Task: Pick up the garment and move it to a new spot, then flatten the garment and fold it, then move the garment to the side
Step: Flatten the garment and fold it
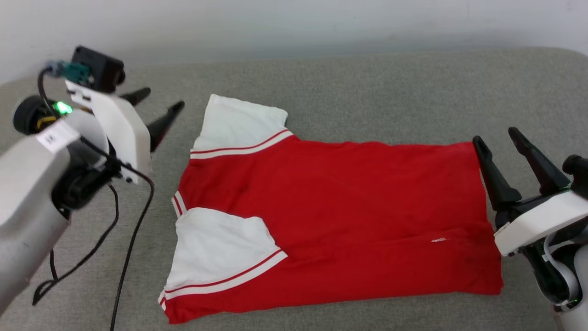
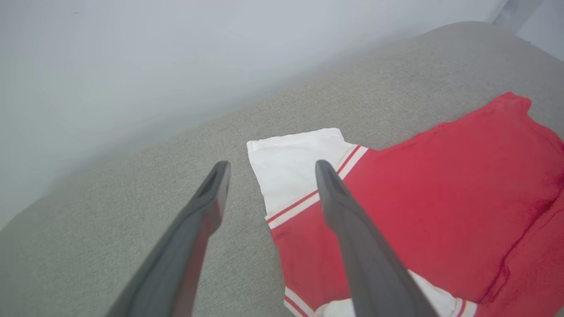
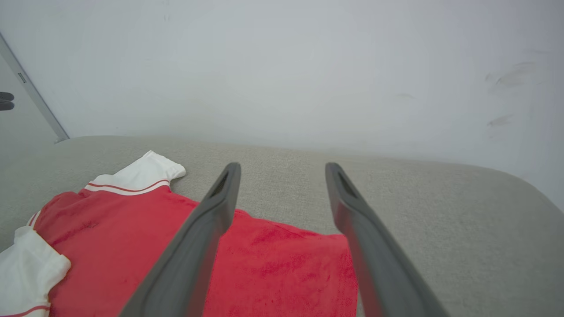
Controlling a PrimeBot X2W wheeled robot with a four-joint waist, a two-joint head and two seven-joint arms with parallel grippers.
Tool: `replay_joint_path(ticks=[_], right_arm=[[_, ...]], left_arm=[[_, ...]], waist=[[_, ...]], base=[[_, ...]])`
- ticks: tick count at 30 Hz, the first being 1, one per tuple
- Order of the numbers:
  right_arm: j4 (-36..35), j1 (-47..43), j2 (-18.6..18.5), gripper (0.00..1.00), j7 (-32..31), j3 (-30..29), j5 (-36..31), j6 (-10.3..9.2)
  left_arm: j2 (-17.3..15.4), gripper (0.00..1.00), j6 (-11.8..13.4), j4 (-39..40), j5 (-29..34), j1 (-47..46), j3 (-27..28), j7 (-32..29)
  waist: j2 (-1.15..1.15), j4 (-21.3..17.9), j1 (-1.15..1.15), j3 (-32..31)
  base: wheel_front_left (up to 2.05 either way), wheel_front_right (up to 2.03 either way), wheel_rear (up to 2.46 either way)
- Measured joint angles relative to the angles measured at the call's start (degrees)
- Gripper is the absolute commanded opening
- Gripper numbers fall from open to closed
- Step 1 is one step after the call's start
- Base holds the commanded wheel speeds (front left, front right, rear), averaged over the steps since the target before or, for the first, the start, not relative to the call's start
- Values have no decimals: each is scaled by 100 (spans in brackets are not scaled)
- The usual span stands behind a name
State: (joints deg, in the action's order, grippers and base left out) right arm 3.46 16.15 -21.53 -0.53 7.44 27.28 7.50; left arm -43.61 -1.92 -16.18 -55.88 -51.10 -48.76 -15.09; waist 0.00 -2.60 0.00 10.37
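The garment [image 1: 330, 211], a red shirt with white striped sleeves, lies flat on the grey cushion, its back up and one long side folded over away from me. Its collar end points left and its hem right. My left gripper [image 1: 163, 101] hovers open just left of the far white sleeve [image 1: 241, 122], holding nothing. In the left wrist view that sleeve [image 2: 293, 167] lies between and beyond my left gripper [image 2: 269, 165]. My right gripper [image 1: 498, 135] stands open at the hem's far right corner. The right wrist view has my right gripper [image 3: 282, 167] over the red hem [image 3: 286, 259], empty.
The grey cushioned surface [image 1: 367, 87] stretches beyond the shirt to a pale wall [image 1: 294, 23]. Black cables [image 1: 128, 239] hang from my left arm over the cushion's near left part. The cushion's rounded corner [image 3: 524, 185] lies to the right.
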Motion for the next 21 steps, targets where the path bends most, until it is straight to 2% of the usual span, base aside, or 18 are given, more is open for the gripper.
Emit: replay_joint_path(ticks=[4, 11, 15, 21], right_arm=[[-321, -14, 292, 100, 57, -15, -300, 1], [-708, 120, 454, 100, 77, -2, -564, 1], [-854, 163, 490, 100, 77, 14, -602, 1], [-924, 390, 555, 100, 131, 109, -626, 1]], left_arm=[[45, 100, -114, -349, -189, -613, 74, -677], [82, 100, -259, -764, -380, -1784, -43, -2230], [182, 100, -207, -1115, -348, -2297, -194, -3011], [264, 100, -135, -1582, -275, -2760, -311, -3582]], waist=[[0, -169, 0, 384], [0, -524, 1, 1121], [0, -707, 1, 1512], [0, -959, 1, 1992]], base=[[0, 0, 0], [0, 0, 0], [0, 0, 0], [0, 0, 0]])
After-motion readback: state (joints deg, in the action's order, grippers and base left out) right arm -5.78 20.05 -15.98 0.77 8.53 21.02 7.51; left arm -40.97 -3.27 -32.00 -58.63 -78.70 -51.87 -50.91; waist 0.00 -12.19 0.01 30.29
